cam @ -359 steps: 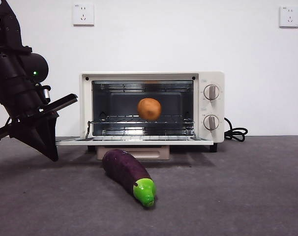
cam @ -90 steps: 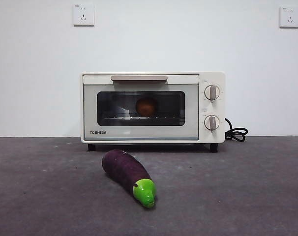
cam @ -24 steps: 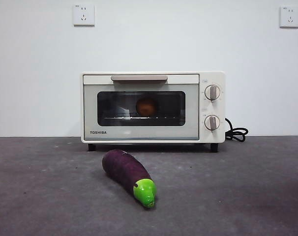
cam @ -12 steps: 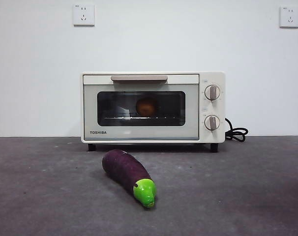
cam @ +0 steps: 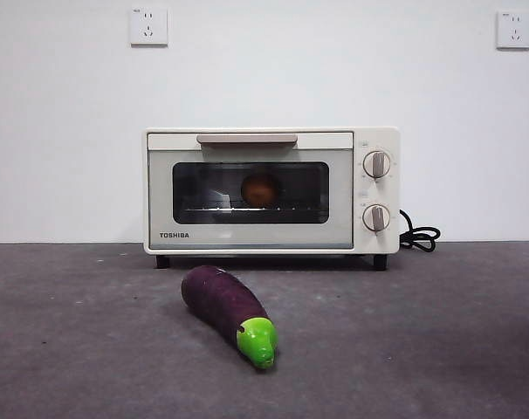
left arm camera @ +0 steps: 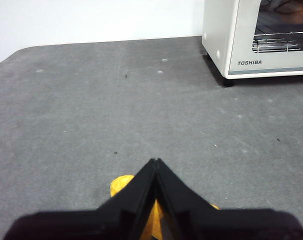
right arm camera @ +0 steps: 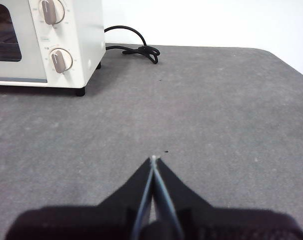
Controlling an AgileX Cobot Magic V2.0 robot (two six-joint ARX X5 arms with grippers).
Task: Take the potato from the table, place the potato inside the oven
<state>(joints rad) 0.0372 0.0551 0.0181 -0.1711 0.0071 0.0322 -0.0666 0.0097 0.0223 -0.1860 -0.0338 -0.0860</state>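
The orange-brown potato [cam: 260,188] rests on the rack inside the cream-white oven [cam: 271,190], seen through the glass of its closed door. The oven stands at the back of the dark grey table [cam: 439,332]. My left gripper [left arm camera: 155,161] is shut and empty, hovering over the table off to the left of the oven [left arm camera: 256,37]. My right gripper [right arm camera: 153,158] is also shut and empty, held over the table to the right of the oven [right arm camera: 46,40]. Neither arm shows in the front view.
A purple eggplant with a green cap [cam: 228,312] lies on the table in front of the oven. A black cord [cam: 419,236] coils beside the oven's right side [right arm camera: 134,45]. Two wall sockets [cam: 148,25] sit high on the white wall.
The oven door, open 14.7 s ago with an arm at the left, has been shut and the arm has left the front view. Nothing moved in the last second.
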